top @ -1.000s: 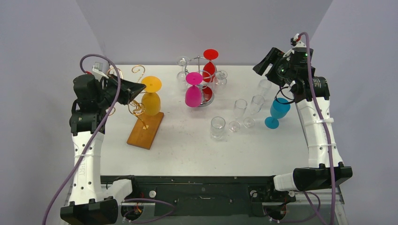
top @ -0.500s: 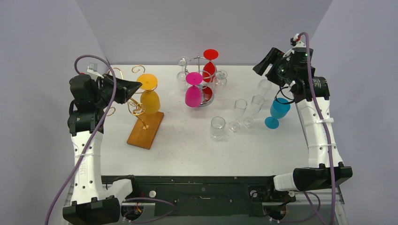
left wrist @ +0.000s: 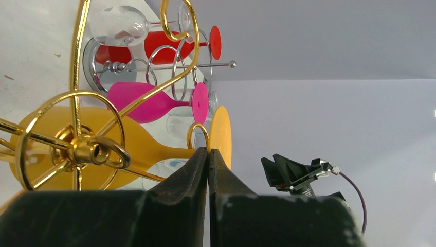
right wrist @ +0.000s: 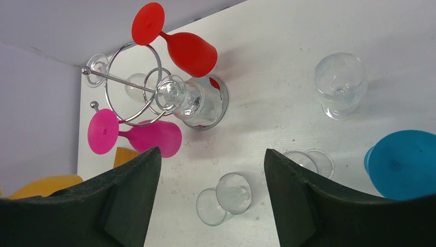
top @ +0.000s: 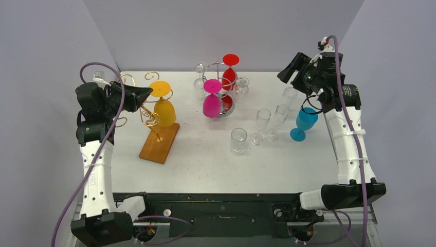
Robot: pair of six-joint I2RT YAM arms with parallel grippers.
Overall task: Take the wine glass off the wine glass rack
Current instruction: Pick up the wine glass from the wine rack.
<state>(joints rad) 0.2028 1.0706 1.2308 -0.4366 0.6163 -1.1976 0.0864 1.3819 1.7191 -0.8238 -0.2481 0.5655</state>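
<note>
A yellow wine glass (top: 164,110) hangs upside down from a gold wire rack (top: 149,119) on a wooden base (top: 160,143) at the left. My left gripper (top: 149,92) is at the edge of the glass's round foot. In the left wrist view the fingers (left wrist: 195,170) are closed on the rim of the foot, with the yellow bowl (left wrist: 139,146) behind the gold rings (left wrist: 77,149). My right gripper (top: 289,71) is open and empty, held high at the back right (right wrist: 211,154).
A chrome rack (top: 222,87) at the back centre holds a pink glass (top: 211,103), a red glass (top: 229,72) and clear glasses. Several clear glasses (top: 263,123) and a blue glass (top: 304,123) stand on the table to the right.
My left gripper has drawn back to the left and slightly away, and the yellow glass's foot has shifted left with it along the gold rack. The right arm has not moved.
</note>
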